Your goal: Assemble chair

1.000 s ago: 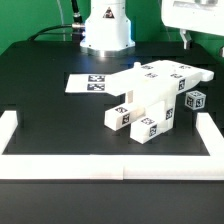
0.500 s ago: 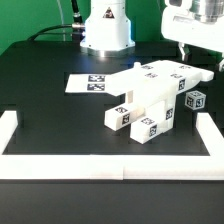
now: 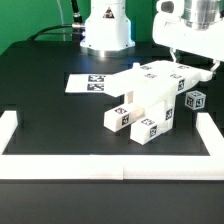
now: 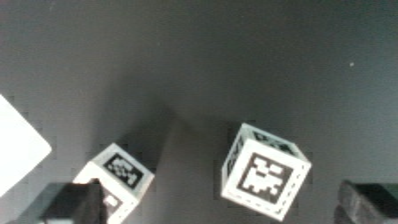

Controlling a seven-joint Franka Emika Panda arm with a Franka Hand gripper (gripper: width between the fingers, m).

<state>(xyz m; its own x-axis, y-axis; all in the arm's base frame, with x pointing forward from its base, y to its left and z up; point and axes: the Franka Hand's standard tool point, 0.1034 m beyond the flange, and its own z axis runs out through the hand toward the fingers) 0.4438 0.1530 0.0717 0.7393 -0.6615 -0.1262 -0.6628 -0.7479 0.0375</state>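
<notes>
The chair lies in matte-white tagged parts at the exterior view's right of centre. A flat slab rests over blocky leg pieces. A small tagged block stands beside them. My gripper hangs open and empty above the slab's far right end and touches it. In the wrist view a tagged block and a second tagged part lie on the dark table below. The dark fingertips stand wide apart at the picture's edge, with the gripper's middle between them.
The marker board lies flat on the black table, left of the chair parts. The arm's base stands at the back. A low white border wall runs along the front and both sides.
The gripper has come down and toward the exterior view's left, from the top right corner to above the slab. The chair parts have shifted slightly.
</notes>
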